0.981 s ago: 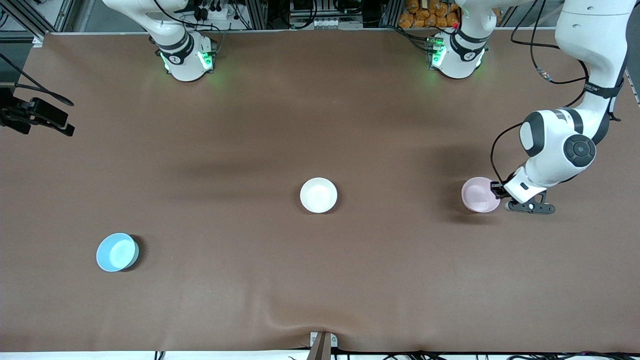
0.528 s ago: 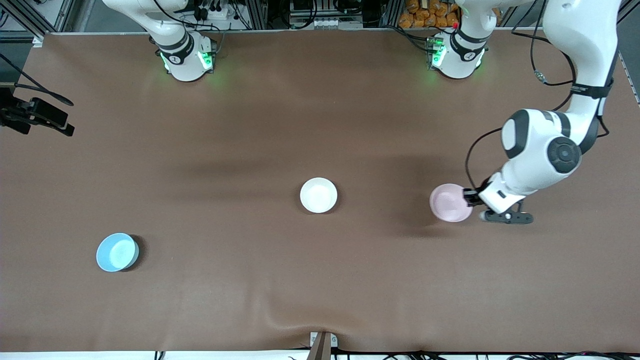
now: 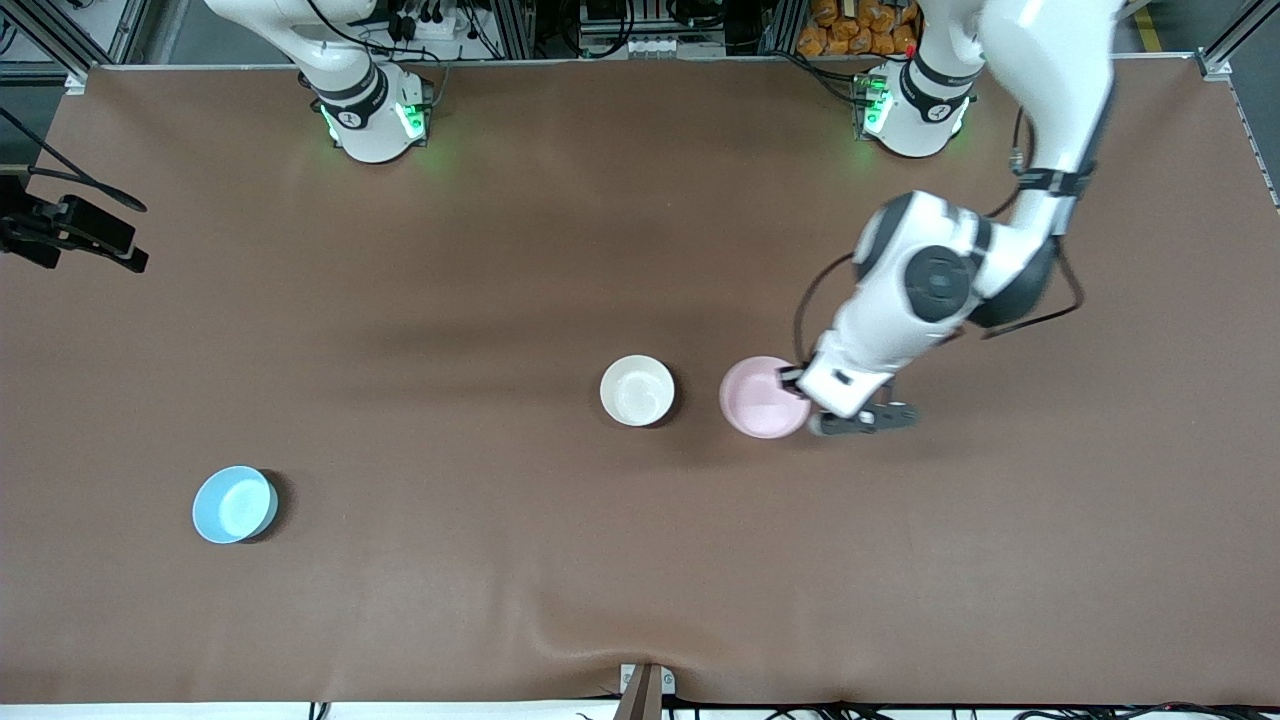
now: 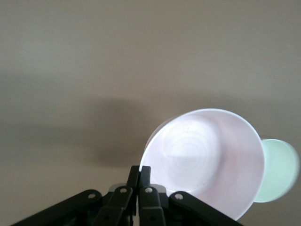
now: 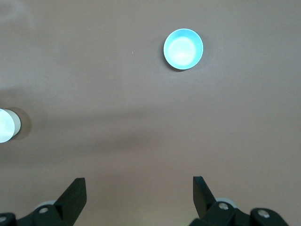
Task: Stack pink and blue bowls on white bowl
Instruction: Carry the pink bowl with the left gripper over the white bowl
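Left gripper (image 3: 795,385) clamped on the pink bowl's (image 3: 762,398) rim, carried from the left arm's end to just beside the white bowl (image 3: 637,390) — stacking imminent; blue bowl (image 3: 234,504) untouched; right gripper (image 5: 138,193) waited, fingers spread.

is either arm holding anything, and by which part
The left pincer holds the pink bowl pinched at its rim; the right pincer is open, holding nothing.

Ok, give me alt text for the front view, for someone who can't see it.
The left gripper holds a pale pink plastic bowl by its rim above the brown table, beside a small white plastic bowl. A light blue plastic bowl sits nearer the camera, toward the right arm's end.
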Controlling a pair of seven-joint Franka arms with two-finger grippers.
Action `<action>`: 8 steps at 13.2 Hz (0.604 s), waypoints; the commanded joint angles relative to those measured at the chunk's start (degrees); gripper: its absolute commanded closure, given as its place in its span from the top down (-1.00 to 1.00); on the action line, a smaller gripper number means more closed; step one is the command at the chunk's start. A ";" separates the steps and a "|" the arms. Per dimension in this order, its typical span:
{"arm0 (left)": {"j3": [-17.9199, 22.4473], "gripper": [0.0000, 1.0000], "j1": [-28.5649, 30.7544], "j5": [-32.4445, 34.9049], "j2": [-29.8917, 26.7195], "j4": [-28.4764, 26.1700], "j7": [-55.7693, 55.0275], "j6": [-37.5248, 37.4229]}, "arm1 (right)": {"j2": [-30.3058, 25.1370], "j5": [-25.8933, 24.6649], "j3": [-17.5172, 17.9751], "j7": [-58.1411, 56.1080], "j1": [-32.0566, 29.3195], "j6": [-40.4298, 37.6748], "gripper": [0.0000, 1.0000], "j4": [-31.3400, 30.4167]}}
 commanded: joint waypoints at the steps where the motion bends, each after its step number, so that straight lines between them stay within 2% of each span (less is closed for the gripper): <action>1: 0.42 -1.00 -4.63 -0.56 5.77 8.46 -7.05 -2.27 | 0.57 -0.04 0.30 0.68 -0.77 -0.25 1.00 0.74; 3: 0.42 -1.00 -7.10 -0.64 9.72 11.98 -9.61 -2.27 | 0.66 -0.04 0.12 0.68 -1.30 -0.34 1.00 0.74; 7: 0.77 -1.00 -10.80 -0.82 13.68 12.44 -12.08 2.72 | 1.27 -0.04 0.21 0.59 -2.88 1.77 1.00 0.74; 8: 0.77 -1.00 -11.85 -0.73 14.39 12.53 -12.43 4.04 | 2.93 -0.04 0.21 0.59 -3.15 2.03 1.00 0.83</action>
